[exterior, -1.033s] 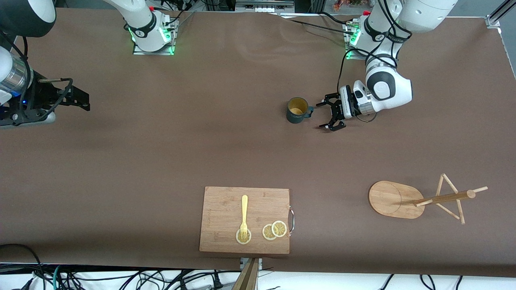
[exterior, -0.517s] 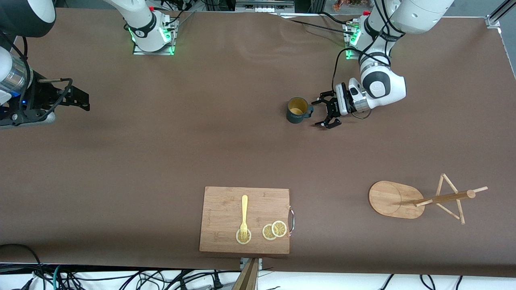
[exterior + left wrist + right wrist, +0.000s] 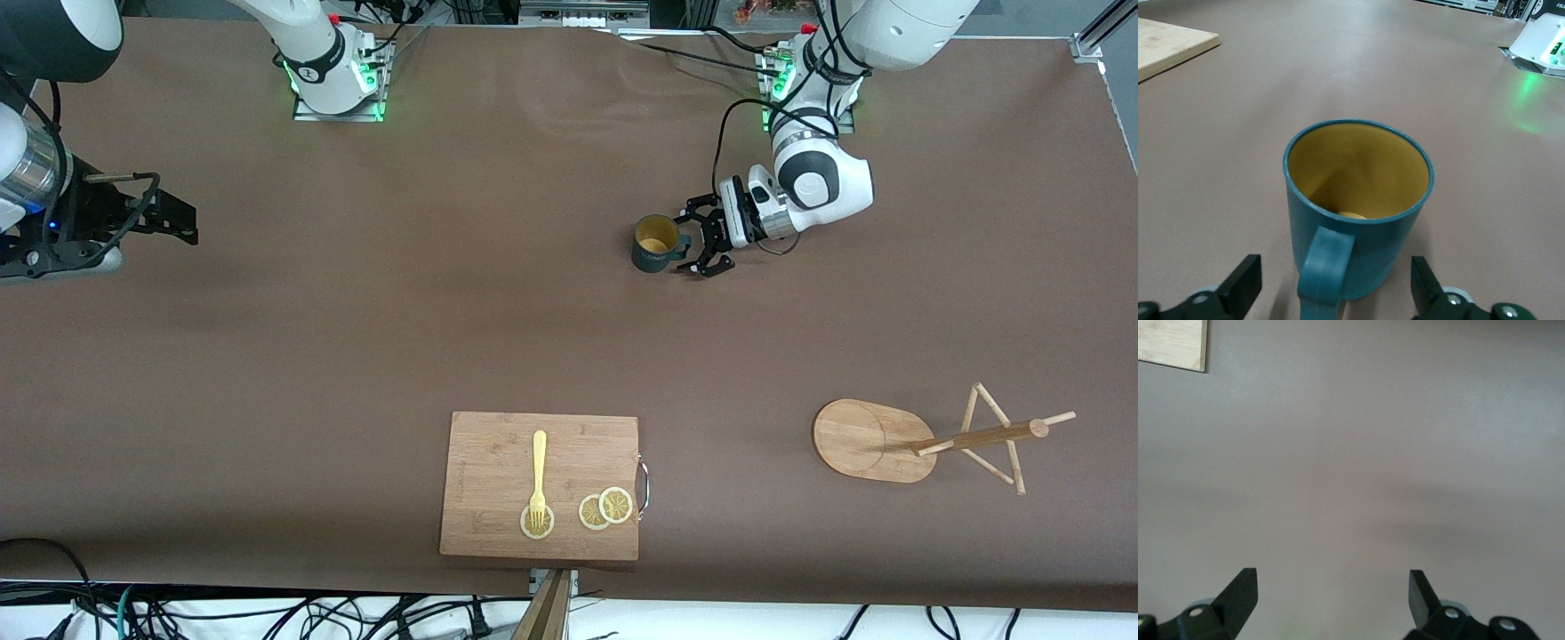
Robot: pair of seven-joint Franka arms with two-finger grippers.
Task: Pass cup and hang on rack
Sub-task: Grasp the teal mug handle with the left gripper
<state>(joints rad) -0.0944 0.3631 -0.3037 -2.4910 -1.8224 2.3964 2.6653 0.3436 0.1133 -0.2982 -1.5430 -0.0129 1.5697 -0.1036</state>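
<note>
The cup, dark teal with a yellow-ochre inside, stands upright on the brown table, its handle turned toward the left arm. My left gripper is low at the table and open. Its two fingers stand on either side of the handle without touching it, as the left wrist view shows. The rack, a light wooden mug tree on an oval base, stands nearer to the front camera at the left arm's end. My right gripper waits open over bare table at the right arm's end; nothing lies between its fingers.
A wooden cutting board with a metal handle lies near the table's front edge. It carries a yellow fork and three lemon slices. Its corner shows in the left wrist view and the right wrist view.
My left gripper has slid toward the cup, so the handle now sits between its fingers. The cup and the right arm have not moved.
</note>
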